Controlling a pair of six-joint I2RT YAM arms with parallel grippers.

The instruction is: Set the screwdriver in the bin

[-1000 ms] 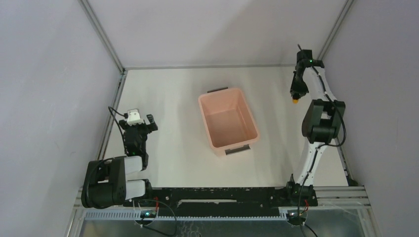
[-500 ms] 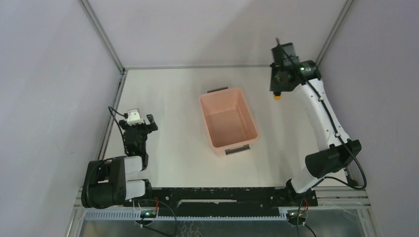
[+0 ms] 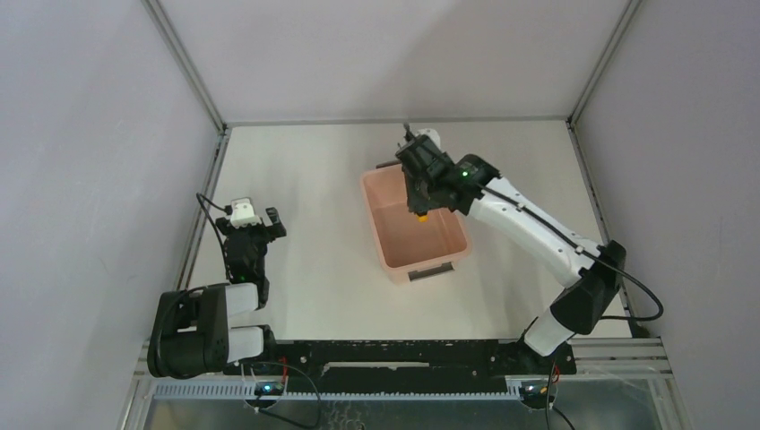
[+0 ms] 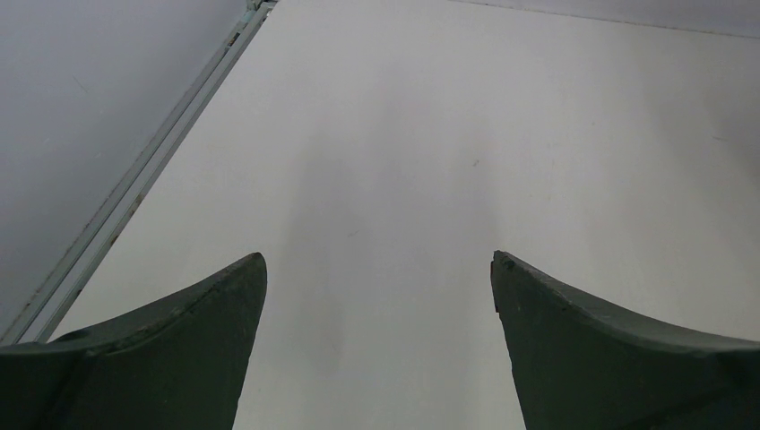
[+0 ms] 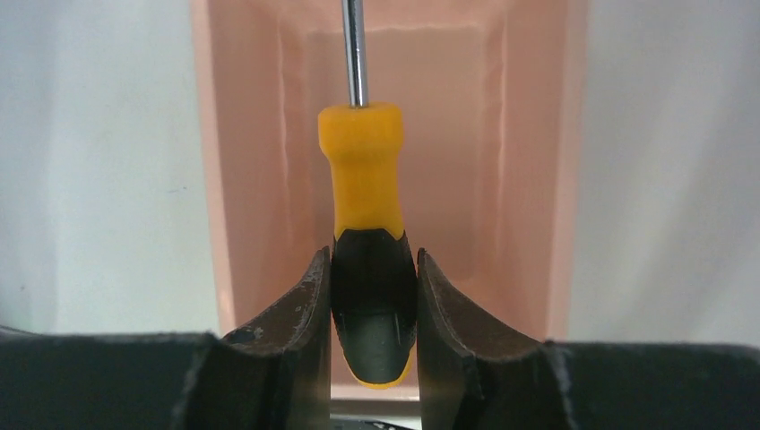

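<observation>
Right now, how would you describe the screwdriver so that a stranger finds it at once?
Find the pale pink bin in the middle of the table. Over its far part, the right gripper is shut on a small screwdriver. It is the only orange thing: a stubby orange-and-black handle with a thin metal shaft.
</observation>
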